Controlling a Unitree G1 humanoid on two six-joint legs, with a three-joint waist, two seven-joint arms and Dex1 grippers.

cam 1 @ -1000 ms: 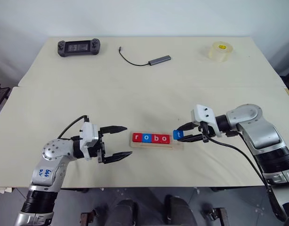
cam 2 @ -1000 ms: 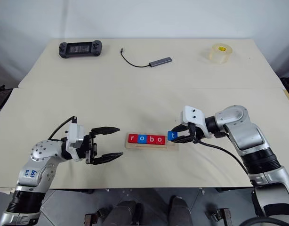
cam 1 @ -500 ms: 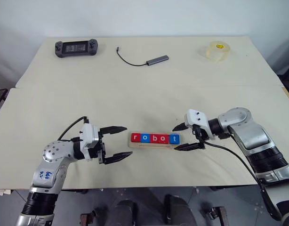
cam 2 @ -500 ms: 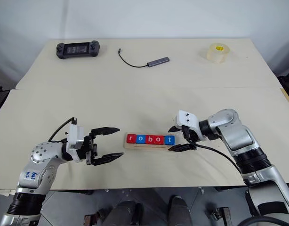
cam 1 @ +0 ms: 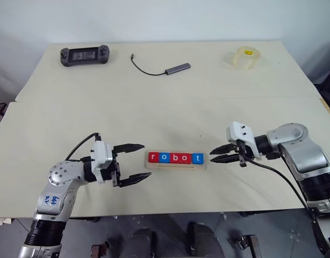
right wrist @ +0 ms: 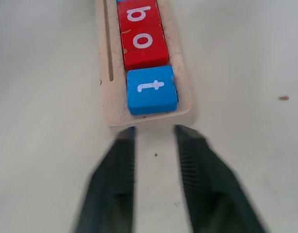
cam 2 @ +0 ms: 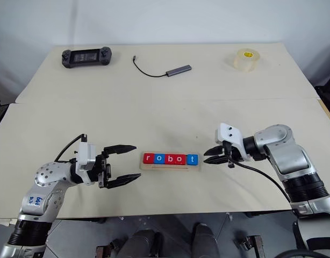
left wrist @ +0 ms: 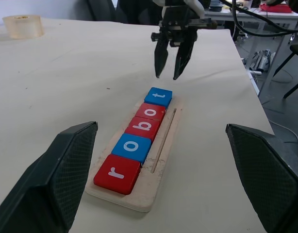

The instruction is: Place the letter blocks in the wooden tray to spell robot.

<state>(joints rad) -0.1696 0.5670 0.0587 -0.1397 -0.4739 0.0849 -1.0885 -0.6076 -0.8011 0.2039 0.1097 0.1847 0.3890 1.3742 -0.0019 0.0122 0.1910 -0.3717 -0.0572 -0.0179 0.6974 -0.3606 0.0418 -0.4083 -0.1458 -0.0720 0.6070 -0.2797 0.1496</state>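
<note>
Blocks (cam 1: pixel 176 158) in tray (left wrist: pixel 161 160), seemingly just beyond right jaws.

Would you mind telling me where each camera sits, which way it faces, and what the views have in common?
Head stereo pair: looks forward and down over the table, showing both arms, the left gripper and right gripper.
Left wrist: looks along its open fingers at the wooden tray and the right gripper beyond.
Right wrist: looks along its nearly closed fingers at the tray's t block.
Shared: the tray spelling robot.
</note>
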